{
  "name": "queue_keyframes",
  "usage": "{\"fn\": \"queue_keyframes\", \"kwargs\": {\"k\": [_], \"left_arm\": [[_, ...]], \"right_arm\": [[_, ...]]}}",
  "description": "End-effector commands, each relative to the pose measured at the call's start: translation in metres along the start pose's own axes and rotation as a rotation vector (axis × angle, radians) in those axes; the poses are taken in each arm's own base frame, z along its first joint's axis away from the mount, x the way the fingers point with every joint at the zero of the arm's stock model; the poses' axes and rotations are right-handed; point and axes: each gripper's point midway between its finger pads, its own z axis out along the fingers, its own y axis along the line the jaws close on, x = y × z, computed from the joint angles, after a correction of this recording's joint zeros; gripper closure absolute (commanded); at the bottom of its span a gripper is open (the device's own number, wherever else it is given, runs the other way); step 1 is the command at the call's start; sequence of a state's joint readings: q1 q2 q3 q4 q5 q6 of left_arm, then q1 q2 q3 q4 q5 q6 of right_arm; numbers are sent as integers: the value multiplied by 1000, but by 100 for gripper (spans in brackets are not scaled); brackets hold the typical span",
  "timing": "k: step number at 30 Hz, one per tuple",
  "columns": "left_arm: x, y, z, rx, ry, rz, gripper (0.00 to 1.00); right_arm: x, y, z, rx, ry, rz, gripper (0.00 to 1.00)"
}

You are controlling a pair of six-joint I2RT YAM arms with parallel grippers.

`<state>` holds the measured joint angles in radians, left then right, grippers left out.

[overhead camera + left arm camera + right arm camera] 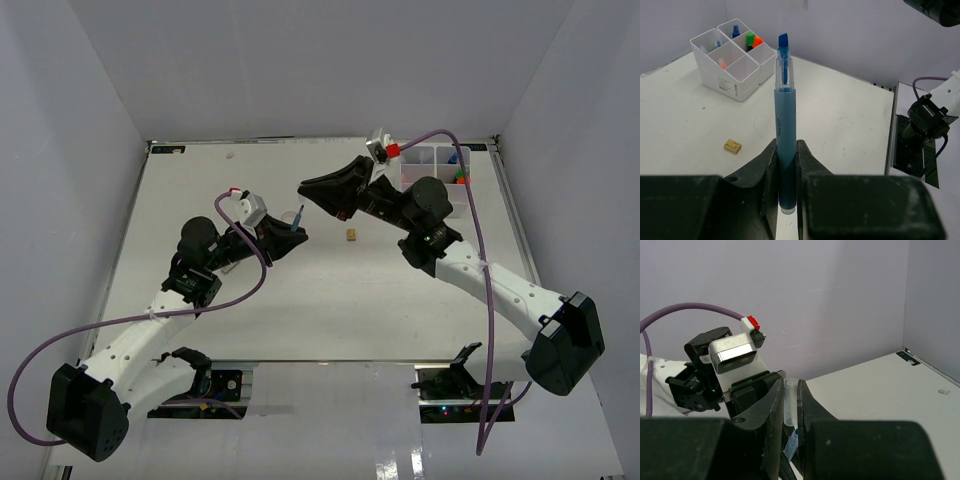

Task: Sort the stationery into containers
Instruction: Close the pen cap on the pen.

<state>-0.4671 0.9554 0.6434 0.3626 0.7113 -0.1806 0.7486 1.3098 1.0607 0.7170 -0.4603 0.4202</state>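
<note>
My left gripper (287, 236) (786, 150) is shut on a blue pen (785, 125) (297, 217), which stands upright between the fingers with its chisel tip bare. My right gripper (322, 191) (789, 386) hovers just beyond that tip, shut on the pen's clear cap (790, 397). The pen's tip (794, 440) shows right below the cap. A white container (437, 165) (735, 75) with compartments sits at the far right and holds several pens and markers. A small tan block (352, 234) (732, 146) lies on the table between the grippers and the container.
The white table (330, 300) is enclosed by grey walls on three sides. The right arm's wrist (428, 205) hangs just in front of the container. Purple cables (480, 250) loop from both wrists. The left wrist camera (732, 352) faces the table and the container.
</note>
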Motion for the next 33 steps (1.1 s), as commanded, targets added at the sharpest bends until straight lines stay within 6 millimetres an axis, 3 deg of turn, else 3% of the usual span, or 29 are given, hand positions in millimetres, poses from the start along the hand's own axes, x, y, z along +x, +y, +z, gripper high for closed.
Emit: {"fn": "queue_keyframes", "kwargs": {"k": [1,24,33], "left_arm": [[-12,-8,-3,20,-44,32,100],[-20,-17,-1,84,-107,67,99],[-39,-18,1,93,-189,108,98]], "right_arm": [[-8,11,0,-45,-38,-17,91],[12,14,-2,-59,-21,40,89],[12,21,-3,-73,-35,39,87]]}}
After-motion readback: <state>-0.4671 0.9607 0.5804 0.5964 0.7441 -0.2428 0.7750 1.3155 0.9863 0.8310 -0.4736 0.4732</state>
